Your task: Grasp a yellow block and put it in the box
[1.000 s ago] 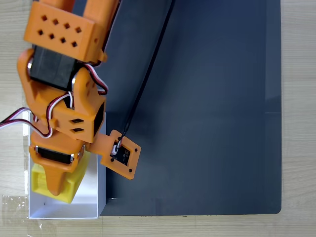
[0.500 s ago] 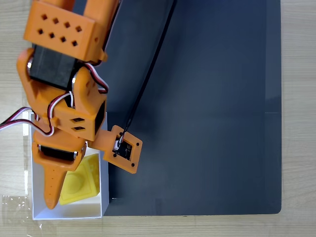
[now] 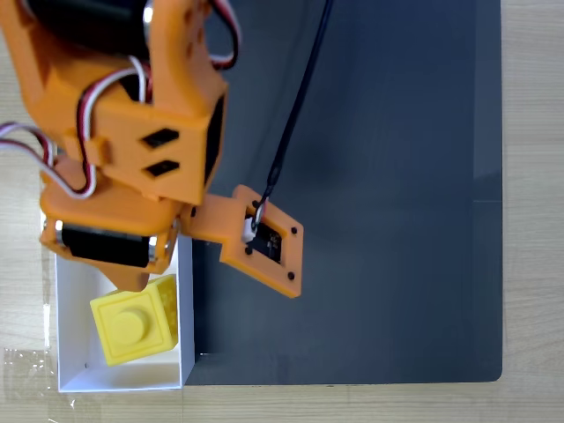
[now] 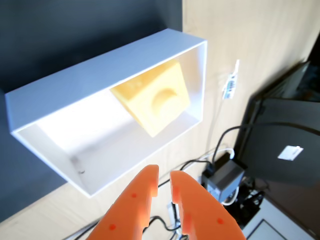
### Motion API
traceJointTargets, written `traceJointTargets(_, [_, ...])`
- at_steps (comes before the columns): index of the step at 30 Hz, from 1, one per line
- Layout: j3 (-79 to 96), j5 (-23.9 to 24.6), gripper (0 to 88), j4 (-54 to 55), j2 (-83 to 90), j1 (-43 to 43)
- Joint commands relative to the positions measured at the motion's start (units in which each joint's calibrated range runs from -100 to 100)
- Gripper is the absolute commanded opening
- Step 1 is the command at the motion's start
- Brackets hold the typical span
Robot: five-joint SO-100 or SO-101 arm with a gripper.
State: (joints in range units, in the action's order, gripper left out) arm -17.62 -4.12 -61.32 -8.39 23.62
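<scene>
- While the orange arm (image 3: pixel 132 132) fills the upper left of the fixed view, its tool (image 4: pixel 163 175) sits raised over the box (image 3: pixel 185 326), pointing down toward the box's upper end.
- Tool looks basically pressed together in the wrist view, just a thin slit between the two orange fingers (image 4: pixel 137 192), and nothing's pinched in there.
- Block (image 3: pixel 137 320) is inside the box, resting on the white floor, stud facing up, turned a bit askew to the walls. In the fixed view it's toward the right wall and looks like it touches it; can't say for sure.
- Box is on the dark mat, tucked right into its lower-left corner.
- Free floor shows left of and below the block.
- Mat is wide open on the right, apart from a black cable (image 3: pixel 295 106) crossing it.
- Wrist view also catches cables and a dark monitor (image 4: pixel 285 145) past the desk edge.
</scene>
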Motion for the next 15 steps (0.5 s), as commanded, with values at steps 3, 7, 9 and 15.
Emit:
traceJointTargets(3, [13.23, 0.19, 1.1, -5.35, 22.45, -3.08])
traceJointTargets(7, [32.31, 0.19, 1.1, -4.65, 39.49, -4.17])
traceJointTargets(9, [42.72, 0.19, 1.1, -4.65, 47.79, -4.85])
traceJointTargets(15, [72.12, 0.13, 1.1, -4.65, 70.93, -8.47])
